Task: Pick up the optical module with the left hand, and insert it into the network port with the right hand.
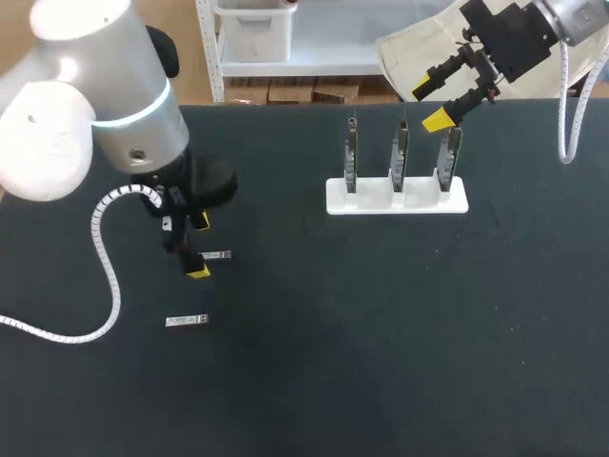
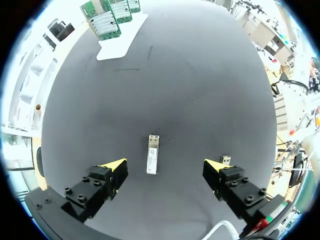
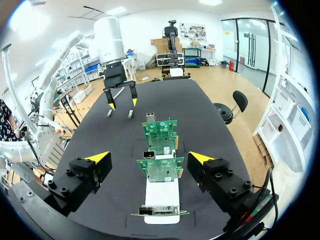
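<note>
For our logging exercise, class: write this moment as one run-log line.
phase: pre-grasp | left hand: open, over optical module, not gripped | right hand: open, empty, near network cards

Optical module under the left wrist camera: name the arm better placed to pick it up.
Left. The left pincer hangs open over the optical module, which lies on the table between its fingers. The right pincer is across the table, open by the network cards in their white stand.
</note>
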Motion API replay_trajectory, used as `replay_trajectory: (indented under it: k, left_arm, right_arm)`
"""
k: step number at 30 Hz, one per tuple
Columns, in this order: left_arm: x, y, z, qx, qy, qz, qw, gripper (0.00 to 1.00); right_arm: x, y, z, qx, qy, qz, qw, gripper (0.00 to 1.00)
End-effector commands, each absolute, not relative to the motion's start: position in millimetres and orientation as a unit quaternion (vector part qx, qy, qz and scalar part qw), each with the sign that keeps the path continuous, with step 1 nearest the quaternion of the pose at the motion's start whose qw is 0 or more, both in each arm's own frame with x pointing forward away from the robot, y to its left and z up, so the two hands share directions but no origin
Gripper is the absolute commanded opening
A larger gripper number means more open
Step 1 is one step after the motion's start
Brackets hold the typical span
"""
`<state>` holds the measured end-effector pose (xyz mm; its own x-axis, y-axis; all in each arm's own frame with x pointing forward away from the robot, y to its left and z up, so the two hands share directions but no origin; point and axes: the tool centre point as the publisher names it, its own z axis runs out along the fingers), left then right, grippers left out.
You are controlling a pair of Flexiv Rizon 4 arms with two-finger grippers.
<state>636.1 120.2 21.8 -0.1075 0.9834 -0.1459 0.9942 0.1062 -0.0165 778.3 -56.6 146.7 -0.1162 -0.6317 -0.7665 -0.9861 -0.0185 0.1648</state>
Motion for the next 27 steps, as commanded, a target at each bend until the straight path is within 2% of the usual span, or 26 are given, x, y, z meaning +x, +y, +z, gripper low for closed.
replay_trajectory:
  k: [1, 27]
  left_arm:
    - [640.7, 118.1, 15.4, 0.668, 0.74, -0.055, 0.045, 1.0]
    - [642.3, 130.0, -3.0, 0.657, 0.752, -0.042, 0.024, 1.0]
  right_arm:
    - [775.7, -56.7, 146.9, -0.617, 0.656, 0.356, 0.249, 1.0]
    - [775.7, -56.7, 146.9, -0.617, 0.656, 0.356, 0.249, 1.0]
